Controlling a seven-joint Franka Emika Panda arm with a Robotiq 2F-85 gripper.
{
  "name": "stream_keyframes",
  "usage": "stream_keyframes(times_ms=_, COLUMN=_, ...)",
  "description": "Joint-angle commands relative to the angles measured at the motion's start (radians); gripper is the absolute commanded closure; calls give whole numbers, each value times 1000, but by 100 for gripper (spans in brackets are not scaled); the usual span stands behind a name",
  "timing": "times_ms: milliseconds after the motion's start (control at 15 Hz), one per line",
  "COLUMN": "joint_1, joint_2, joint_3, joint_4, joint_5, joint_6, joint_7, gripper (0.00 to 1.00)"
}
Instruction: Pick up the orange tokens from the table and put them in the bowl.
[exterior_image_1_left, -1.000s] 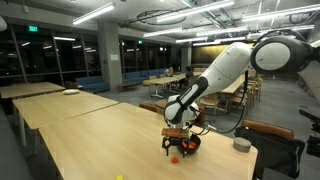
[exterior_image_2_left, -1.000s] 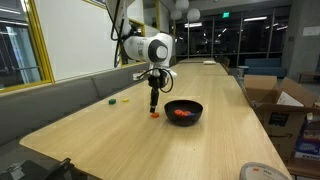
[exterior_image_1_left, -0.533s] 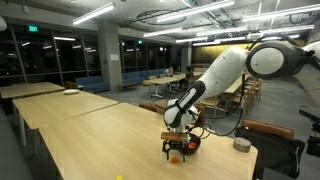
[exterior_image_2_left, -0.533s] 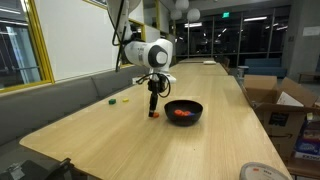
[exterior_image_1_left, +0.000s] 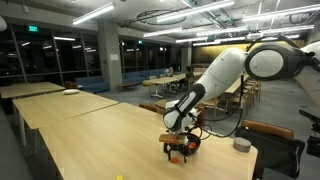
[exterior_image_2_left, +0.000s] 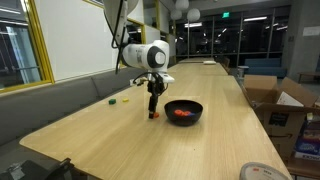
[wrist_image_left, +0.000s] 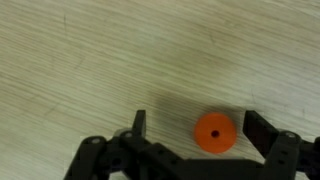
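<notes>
A: Start with the big picture. How is the table (exterior_image_2_left: 120, 135)?

B: It is a long light-wood top and mostly bare. The Panda arm (exterior_image_1_left: 215, 75) reaches down over its near end, beside the black bowl (exterior_image_2_left: 184, 111)

A: Is anything in the bowl?

B: Yes. In an exterior view there is orange-red at the bottom of it (exterior_image_2_left: 180, 114). I take that for tokens already dropped in, so part of the job looks done. I can't count them from here

A: And the gripper (exterior_image_2_left: 153, 112)?

B: It points straight down, just left of the bowl, with its tips close to the tabletop. In the wrist view its jaws stand spread as wide as they go and grip nothing

A: So what is between them?

B: One orange token (wrist_image_left: 214, 132), a flat round disc with a small hole in its middle, lying on the wood. It sits nearer the right finger than the left, and bare table shows on both sides of it, so neither finger touches it

A: What is left to do, then?

B: By my reading, at least this token: close on it, lift it, carry it right to the bowl and release. I see no other orange piece on the table, though something that small could hide behind the arm or the bowl
</notes>
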Motion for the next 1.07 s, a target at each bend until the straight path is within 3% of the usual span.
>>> stream_keyframes(times_ms=0, joint_1=33, joint_2=7, joint_3=-21, joint_4=18, joint_5=-43, joint_6=11, joint_7=72, gripper=0)
stream_keyframes(times_ms=533, joint_1=84, joint_2=9, joint_3=-40, joint_4=-17, joint_5=-120, joint_6=164, joint_7=163, gripper=0)
stream_keyframes(times_ms=1000, joint_1=99, joint_2=7, joint_3=-51, joint_4=-68, joint_5=-124, joint_6=253, joint_7=209, gripper=0)
